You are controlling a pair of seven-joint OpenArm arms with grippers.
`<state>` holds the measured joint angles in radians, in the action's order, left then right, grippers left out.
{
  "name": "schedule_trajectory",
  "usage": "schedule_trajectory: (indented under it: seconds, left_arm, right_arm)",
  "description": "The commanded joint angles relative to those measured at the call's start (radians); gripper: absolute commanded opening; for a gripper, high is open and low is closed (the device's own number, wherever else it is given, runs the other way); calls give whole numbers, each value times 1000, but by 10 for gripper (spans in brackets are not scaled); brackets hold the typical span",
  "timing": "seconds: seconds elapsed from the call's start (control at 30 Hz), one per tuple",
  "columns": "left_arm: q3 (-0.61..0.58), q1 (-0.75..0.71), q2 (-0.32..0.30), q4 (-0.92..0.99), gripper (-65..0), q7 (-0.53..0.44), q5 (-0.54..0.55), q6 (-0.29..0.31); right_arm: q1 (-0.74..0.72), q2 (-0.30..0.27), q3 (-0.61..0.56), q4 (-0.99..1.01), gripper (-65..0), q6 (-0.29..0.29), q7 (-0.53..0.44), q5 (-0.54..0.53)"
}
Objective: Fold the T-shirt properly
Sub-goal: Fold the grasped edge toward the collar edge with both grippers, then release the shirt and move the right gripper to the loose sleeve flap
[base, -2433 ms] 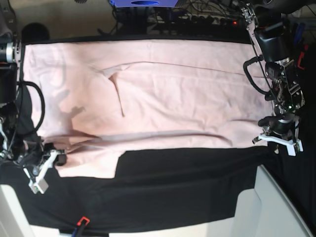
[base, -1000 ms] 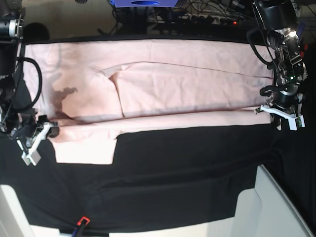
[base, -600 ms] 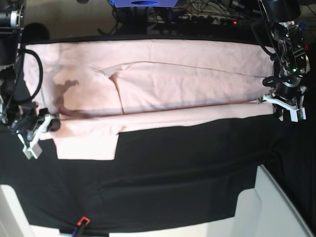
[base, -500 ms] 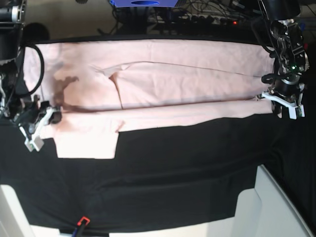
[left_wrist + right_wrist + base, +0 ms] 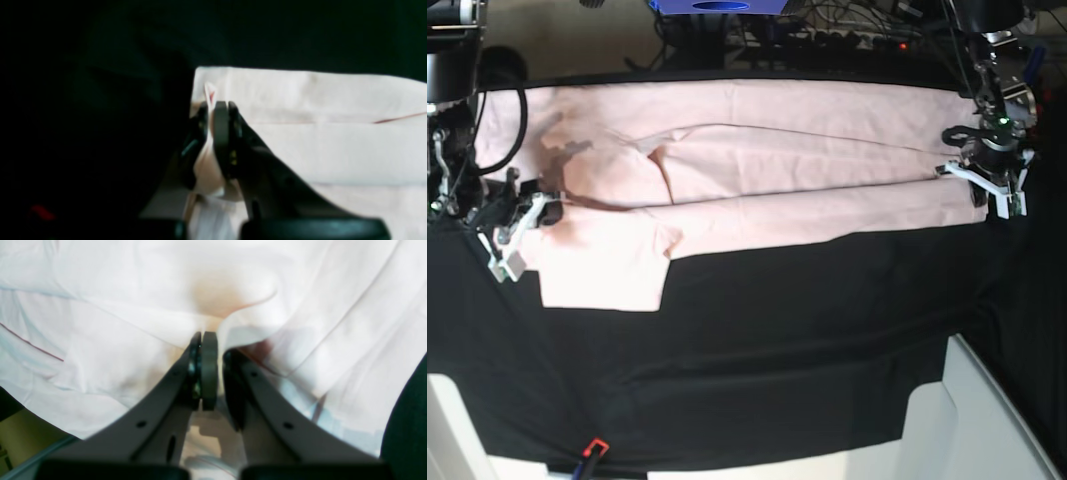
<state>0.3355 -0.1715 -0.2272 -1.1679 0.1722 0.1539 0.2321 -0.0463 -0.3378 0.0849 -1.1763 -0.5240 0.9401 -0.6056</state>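
Observation:
The pale pink T-shirt (image 5: 777, 150) lies spread along the far half of the black table cloth (image 5: 777, 340), plain side up. Its near edge is lifted and doubled back as a long strip over the body. One sleeve (image 5: 602, 265) still lies flat toward the front left. My left gripper (image 5: 989, 192) holds the strip's right end, and in the left wrist view this gripper (image 5: 209, 111) is shut on a pinch of pink cloth. My right gripper (image 5: 515, 232) holds the left end. In the right wrist view that gripper (image 5: 218, 350) is shut on bunched cloth.
White bins stand at the front right (image 5: 987, 420) and front left (image 5: 452, 430) corners. A red-tipped tool (image 5: 592, 450) lies at the front edge. Cables and a blue object (image 5: 717, 6) sit behind the table's far edge.
Both grippers have moved toward the far side, carrying the shirt's near edge with them. The folded strip now lies further up over the body, and more black cloth shows in front.

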Motion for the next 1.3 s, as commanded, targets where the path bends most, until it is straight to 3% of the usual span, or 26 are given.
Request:
schedule_trajectory:
  seconds: [0.0, 0.13, 0.5, 0.67, 0.77, 0.87, 0.97, 1.1, 1.27]
  left_arm:
    - [4, 11, -4, 3, -650, -43, -14, -10]
    - [0, 22, 2, 65, -650, -116, -35, -13]
    - [4, 85, 2, 111, -650, -118, -41, -13]
    - [4, 85, -1, 111, -650, -115, -41, -13]
    - [4, 82, -5, 111, -650, -115, -44, -13]
    - [6, 80, -8, 82, -643, -92, -37, -13]
    - [32, 79, -7, -5, -532, 8, -35, -13]
    - [121, 85, 9, -152, -380, 129, -33, -12]
    - [172, 86, 15, -321, -356, 250, 34, -9]
  right_arm:
    - [-16, -8, 8, -20, -650, -5, -13, -12]
    - [-4, -2, 8, -20, -650, -5, -11, -12]
    - [7, -2, 8, -20, -650, -2, -11, -12]
    - [9, 24, 102, -20, -646, 123, 1, -17]
    - [16, 35, 149, -21, -569, 146, 58, -17]
    - [15, 58, 183, -43, -411, 150, 93, -17]
    - [19, 90, 258, -103, -313, 156, 158, -17]
    - [21, 131, 358, -244, -312, 156, 236, -15]
    - [-51, 108, 352, -330, -308, 156, 239, -9]
